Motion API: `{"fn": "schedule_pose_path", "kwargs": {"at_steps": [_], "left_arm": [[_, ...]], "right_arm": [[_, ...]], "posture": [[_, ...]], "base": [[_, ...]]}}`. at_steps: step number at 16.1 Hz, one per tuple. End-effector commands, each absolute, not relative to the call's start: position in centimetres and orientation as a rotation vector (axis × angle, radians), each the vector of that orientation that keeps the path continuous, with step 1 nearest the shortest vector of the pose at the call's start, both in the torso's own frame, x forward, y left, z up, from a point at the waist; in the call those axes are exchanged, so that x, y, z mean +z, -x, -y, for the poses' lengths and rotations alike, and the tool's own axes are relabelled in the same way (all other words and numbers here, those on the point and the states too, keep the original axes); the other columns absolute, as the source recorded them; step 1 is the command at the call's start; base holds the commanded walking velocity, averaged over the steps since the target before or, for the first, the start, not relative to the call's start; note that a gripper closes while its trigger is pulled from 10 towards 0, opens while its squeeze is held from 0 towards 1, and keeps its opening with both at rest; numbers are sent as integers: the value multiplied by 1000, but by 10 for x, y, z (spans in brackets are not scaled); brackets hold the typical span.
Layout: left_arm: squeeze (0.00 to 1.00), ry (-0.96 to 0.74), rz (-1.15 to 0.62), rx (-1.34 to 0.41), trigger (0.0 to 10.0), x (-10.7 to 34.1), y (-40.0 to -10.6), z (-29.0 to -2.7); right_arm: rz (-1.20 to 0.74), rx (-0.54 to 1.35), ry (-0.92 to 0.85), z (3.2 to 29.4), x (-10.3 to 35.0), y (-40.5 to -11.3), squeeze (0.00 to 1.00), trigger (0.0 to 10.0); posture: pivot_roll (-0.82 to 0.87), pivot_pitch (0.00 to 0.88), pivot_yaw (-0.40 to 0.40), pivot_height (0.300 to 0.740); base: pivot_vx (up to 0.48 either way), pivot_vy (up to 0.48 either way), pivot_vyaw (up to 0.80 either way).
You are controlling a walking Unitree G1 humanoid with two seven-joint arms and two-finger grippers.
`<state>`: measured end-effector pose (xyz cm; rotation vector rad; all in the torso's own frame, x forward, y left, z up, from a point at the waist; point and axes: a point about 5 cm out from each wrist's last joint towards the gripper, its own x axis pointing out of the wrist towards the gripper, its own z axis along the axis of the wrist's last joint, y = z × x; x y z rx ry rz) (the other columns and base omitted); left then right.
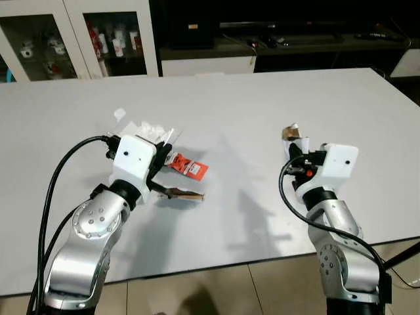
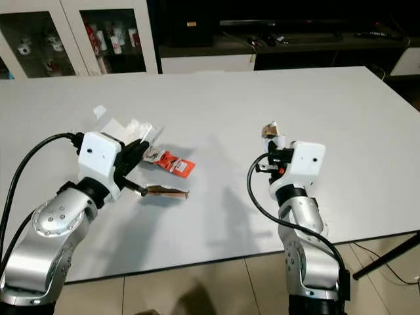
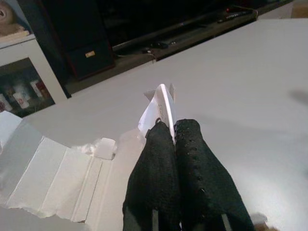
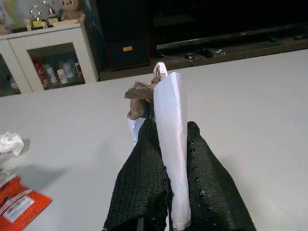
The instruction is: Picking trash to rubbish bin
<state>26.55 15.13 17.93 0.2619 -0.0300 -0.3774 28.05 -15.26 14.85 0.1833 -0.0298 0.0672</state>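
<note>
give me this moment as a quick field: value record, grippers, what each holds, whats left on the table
surface: white table
left gripper: shut on a thin white scrap, raised over the table's left part
right gripper: shut on a white wrapper with crumpled brown paper at its tip
on table: red packet, brown wrapper, torn white packaging
rubbish bin: cannot tell where it is
</note>
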Motion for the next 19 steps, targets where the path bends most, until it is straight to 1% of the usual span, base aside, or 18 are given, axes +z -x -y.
{"fn": "schedule_pose_path", "kwargs": {"at_steps": [1, 5, 8, 9, 11, 15, 17, 19], "left_arm": [[0, -277, 31, -382, 10000, 181, -264, -150], [0, -288, 28, -400, 10000, 181, -266, -150], [0, -305, 28, -439, 10000, 184, -270, -147], [0, -306, 28, -442, 10000, 184, -271, -147], [0, -309, 23, -459, 10000, 185, -274, -146], [0, -297, 17, -497, 10000, 182, -280, -139], [0, -290, 7, -520, 10000, 178, -280, -135], [0, -283, -15, -516, 10000, 171, -278, -137]], "right_arm": [[12, 48, -186, 155, 146, -277, 0, 10000], [-1, 22, -189, 157, 142, -273, 0, 10000], [2, -19, -190, 161, 141, -266, 0, 10000], [3, -25, -191, 162, 141, -266, 0, 10000], [0, -52, -189, 164, 139, -260, 0, 10000], [2, -94, -178, 169, 142, -249, 0, 10000], [-35, -110, -165, 172, 136, -239, 0, 10000], [-73, -98, -150, 171, 130, -234, 0, 10000]], "posture": [[45, 0, -39, 740], [38, 0, -14, 740], [26, 0, 26, 740], [26, 0, 26, 740], [2, 0, 54, 740], [-59, 0, 82, 740], [-87, 0, 97, 740], [-95, 3, 92, 740]], "base": [[-262, 0, 0], [-287, 0, 0], [-287, 0, 0], [-289, 0, 0], [-287, 0, 0], [-289, 0, 0], [-291, 0, 0], [-289, 0, 0]]}}
